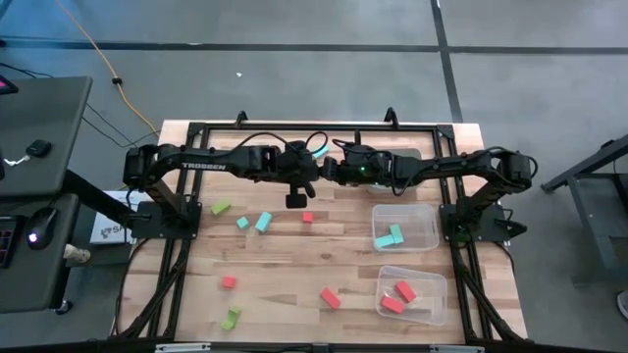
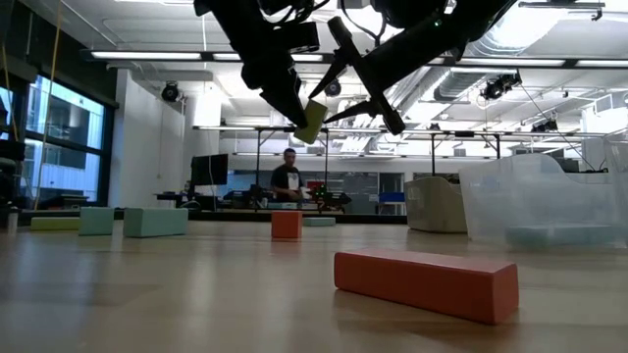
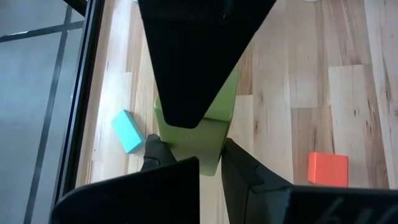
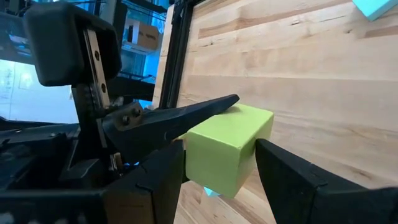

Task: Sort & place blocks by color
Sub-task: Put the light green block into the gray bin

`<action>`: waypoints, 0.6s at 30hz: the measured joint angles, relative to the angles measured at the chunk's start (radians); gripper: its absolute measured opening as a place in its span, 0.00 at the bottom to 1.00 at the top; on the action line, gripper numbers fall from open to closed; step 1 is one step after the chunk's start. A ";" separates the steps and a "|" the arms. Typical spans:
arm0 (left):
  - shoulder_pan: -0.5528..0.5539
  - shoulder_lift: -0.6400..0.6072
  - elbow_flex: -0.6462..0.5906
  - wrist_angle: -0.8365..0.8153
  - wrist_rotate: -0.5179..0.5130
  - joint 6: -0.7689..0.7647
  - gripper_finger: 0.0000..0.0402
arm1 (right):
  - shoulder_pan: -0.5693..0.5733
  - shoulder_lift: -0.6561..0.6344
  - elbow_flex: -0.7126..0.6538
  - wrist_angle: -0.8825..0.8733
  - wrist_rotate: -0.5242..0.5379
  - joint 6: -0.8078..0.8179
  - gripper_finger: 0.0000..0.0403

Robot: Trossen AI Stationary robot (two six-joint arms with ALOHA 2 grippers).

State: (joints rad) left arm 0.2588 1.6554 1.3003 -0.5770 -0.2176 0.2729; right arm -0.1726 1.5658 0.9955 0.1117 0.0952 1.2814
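A lime green block (image 2: 312, 120) hangs high above the table's middle, between both grippers. My left gripper (image 1: 304, 184) comes from the left and my right gripper (image 1: 330, 174) from the right, and both are shut on it. The left wrist view shows the green block (image 3: 198, 124) partly covered by the right gripper's dark finger. The right wrist view shows the green block (image 4: 229, 144) between my right fingers. Loose green (image 1: 220, 208), light blue (image 1: 263, 221) and red (image 1: 307, 217) blocks lie flat on the table below. My left gripper pinches the green block's near end (image 3: 189, 152) between its two fingers (image 3: 154, 151), coming down at a slant from the table's left. The block is lifted clear, tilted. My right gripper pinches the same block by its two side faces (image 4: 245, 158) between both fingers (image 4: 277, 168), slanting in from the table's right, opposite the left finger.
Two clear bins stand at the table's right: one (image 1: 428, 233) holds light blue blocks, the nearer one (image 1: 437, 299) holds red blocks. A red bar (image 1: 330, 297), a red cube (image 1: 228, 282) and a green block (image 1: 232, 317) lie toward the near edge. A person stands far behind the table (image 2: 287, 181).
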 joint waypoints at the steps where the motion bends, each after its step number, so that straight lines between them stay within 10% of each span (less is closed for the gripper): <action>1: 0.000 0.000 0.000 0.000 0.000 0.000 0.00 | 0.000 0.000 0.000 -0.001 0.000 0.000 0.47; 18: -0.011 0.000 0.000 -0.002 -0.003 0.000 0.00 | 0.003 0.000 0.000 -0.004 -0.002 -0.071 0.47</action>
State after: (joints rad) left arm 0.2481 1.6554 1.3003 -0.5793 -0.2211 0.2733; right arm -0.1696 1.5658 0.9955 0.1081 0.0937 1.2104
